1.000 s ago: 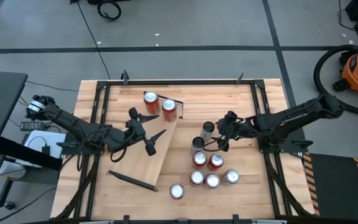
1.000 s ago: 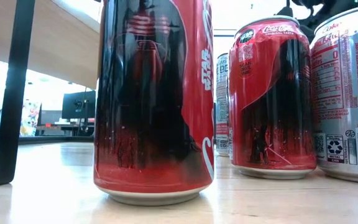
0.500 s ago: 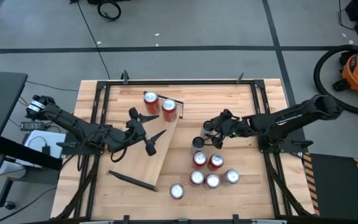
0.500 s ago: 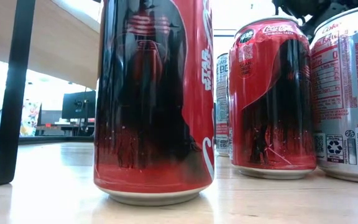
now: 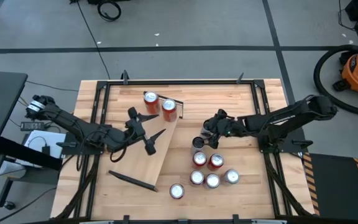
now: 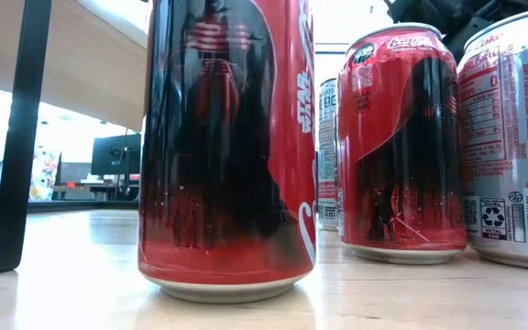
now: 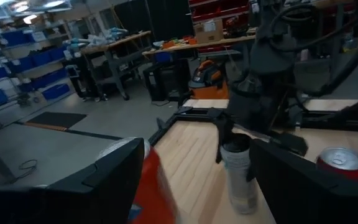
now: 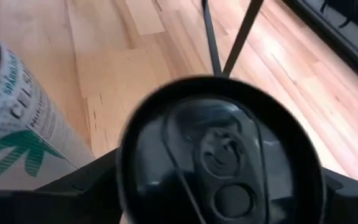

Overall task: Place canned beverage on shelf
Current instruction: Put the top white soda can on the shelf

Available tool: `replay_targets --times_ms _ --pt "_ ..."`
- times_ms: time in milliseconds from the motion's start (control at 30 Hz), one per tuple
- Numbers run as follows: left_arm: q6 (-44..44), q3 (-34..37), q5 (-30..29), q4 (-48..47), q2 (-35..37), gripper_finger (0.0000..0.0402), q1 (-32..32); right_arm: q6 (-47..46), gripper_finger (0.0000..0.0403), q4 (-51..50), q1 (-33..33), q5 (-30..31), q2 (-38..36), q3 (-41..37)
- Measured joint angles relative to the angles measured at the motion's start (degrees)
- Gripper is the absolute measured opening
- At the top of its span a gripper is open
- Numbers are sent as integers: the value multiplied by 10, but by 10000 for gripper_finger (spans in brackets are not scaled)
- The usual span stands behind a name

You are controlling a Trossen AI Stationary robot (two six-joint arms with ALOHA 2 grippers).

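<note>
– Where are we now?

– Our right gripper [image 5: 207, 129] is down over the tall slim can [image 7: 238, 180], near the middle of the desk [image 5: 241, 93]. In the right wrist view the can's top fills the space in front of it. We cannot tell yet if it is squeezing the can.

– And our other arm?

– The left gripper [image 5: 150, 140] hangs over the shelf [image 5: 160, 158], wide open, with nothing in it. It just waits.

– What should we watch for?

– A second slim can [image 5: 197, 144] stands just beside ours, and a bunch of cans [image 5: 211, 171] sits close in front of that. So we think we should grab our can around its middle, hold it firmly, and lift it straight up before we swing it over. If we slide it sideways, we could knock the others down.

– Where do we put it?

– The shelf lies slanted on the desk, with two red cans [image 5: 159, 102] at its far end. We should set ours down upright on the bare wood next to them, not touching, and keep away from the left arm.
</note>
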State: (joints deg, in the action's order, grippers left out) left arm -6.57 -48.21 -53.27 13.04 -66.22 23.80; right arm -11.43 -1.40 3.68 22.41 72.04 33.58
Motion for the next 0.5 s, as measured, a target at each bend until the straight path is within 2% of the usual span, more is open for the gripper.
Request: replay_targets --times_ms 233,500 --pt "-19 -7 -28 1 28 302 57 46 262 -1 -18 -5 -56 13" --pt "-8 -7 -22 -17 29 302 76 106 281 -69 -26 -12 -89 111"
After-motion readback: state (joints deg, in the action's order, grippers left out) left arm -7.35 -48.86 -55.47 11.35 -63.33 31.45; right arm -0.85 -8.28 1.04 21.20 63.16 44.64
